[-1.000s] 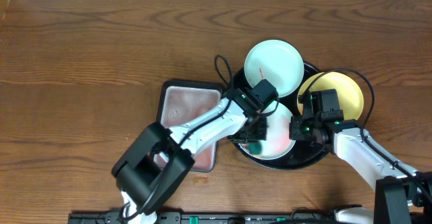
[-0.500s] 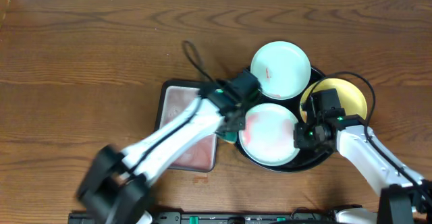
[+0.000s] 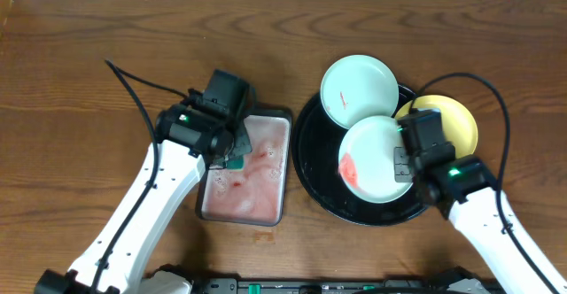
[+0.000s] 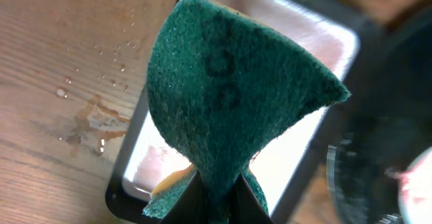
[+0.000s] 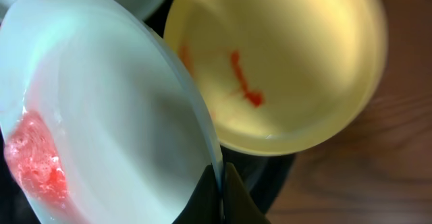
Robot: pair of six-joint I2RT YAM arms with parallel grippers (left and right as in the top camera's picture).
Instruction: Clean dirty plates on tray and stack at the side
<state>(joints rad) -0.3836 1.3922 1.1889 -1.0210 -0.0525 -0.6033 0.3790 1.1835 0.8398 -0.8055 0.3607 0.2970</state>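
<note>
**Sponge over the pan, right gripper pinching a smeared plate**

The left gripper (image 4: 217, 196) is clamped tight on the bottom of a green sponge (image 4: 229, 102), which fans out above its fingertips. It now hangs over the grey pan (image 3: 266, 207), whose floor holds pink, soapy water. 0.5 s ago it was at the left rim of the black tray (image 3: 310, 174), and 1 s ago it was down on the front mint plate (image 3: 376, 152). Water drops lie on the wooden surface (image 4: 61, 82) just left of the pan.

The right gripper (image 5: 219, 183) is closed on the right rim of the front mint plate, which is held tilted above the tray with its edge over the yellow plate (image 3: 454, 117). Since 0.5 s ago this plate has shifted to the right, and the pink film across it has gathered into 1 red patch (image 3: 349, 167) at its left. The yellow plate carries a red streak (image 5: 241, 82). The 2nd mint plate (image 3: 358, 90) rests on the tray's far rim, below the lifted front one, with a thin red mark.
</note>
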